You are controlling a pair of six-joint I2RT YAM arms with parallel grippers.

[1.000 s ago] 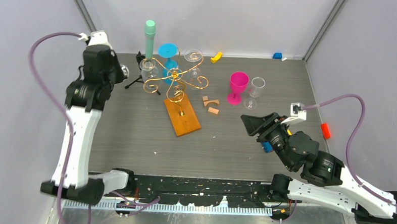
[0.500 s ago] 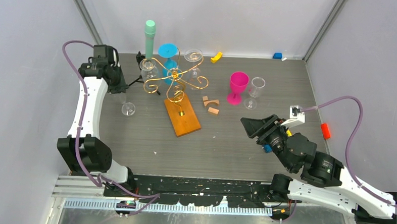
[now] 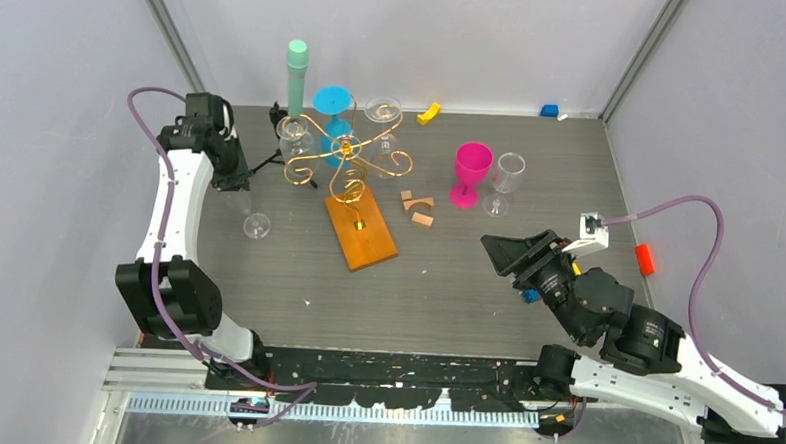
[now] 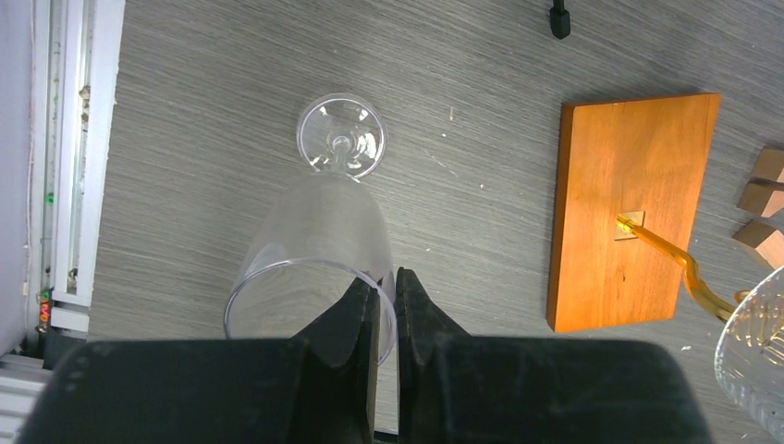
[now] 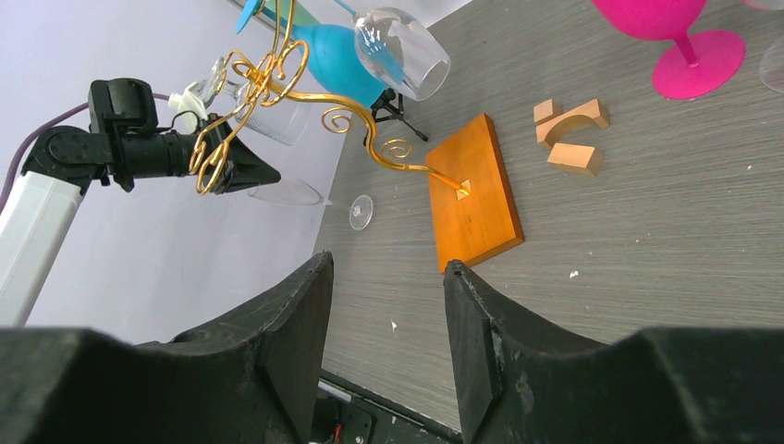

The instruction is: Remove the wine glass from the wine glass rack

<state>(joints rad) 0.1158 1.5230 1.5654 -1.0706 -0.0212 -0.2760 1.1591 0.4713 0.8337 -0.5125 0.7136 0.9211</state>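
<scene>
Top view: the wine glass (image 3: 255,223) is off the wine glass rack (image 3: 347,155), to its left.
Left wrist: your left jaws pinch its rim; long axis near vertical, foot toward the bench (image 4: 185,139).
Right wrist: your right jaws stand spread.

Left gripper (image 4: 386,289) clamped, right gripper (image 5: 386,270) (high) spread

Grey wood-grain tabletop (image 3: 446,284) w/ pale lilac-grey walls (image 3: 427,33), alu corner posts (image 3: 638,53), even light.
</scene>
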